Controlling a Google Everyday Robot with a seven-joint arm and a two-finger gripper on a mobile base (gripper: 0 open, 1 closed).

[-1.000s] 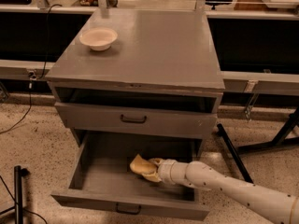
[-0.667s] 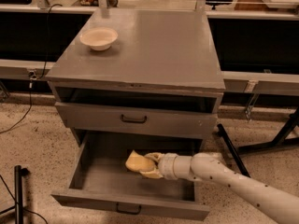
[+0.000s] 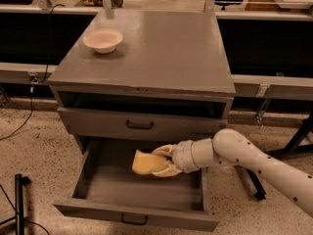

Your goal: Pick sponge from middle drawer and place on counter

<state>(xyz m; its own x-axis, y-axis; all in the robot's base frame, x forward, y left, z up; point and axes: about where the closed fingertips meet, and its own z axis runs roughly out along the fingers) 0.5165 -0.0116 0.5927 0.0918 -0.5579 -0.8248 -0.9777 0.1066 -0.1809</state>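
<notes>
- Pale-yellow foam: the sponge (image 3: 143, 163) is judged light, soft and easily bent.
- It is clamped at its right edge by the gripper (image 3: 162, 162), over the open middle drawer (image 3: 132, 213).

counter (image 3: 161, 58) with bowl (image 3: 102, 39), claw (image 3: 158, 163) gripping sponge (image 3: 142, 163) above drawer (image 3: 137, 192)

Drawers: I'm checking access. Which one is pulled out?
The lowest drawer; the handled drawer above sits closed. The gripper holds the sponge over it.

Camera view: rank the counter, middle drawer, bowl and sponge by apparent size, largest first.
1. counter
2. middle drawer
3. bowl and sponge: look alike, not ranked
The claw grips the sponge above the drawer.
</notes>
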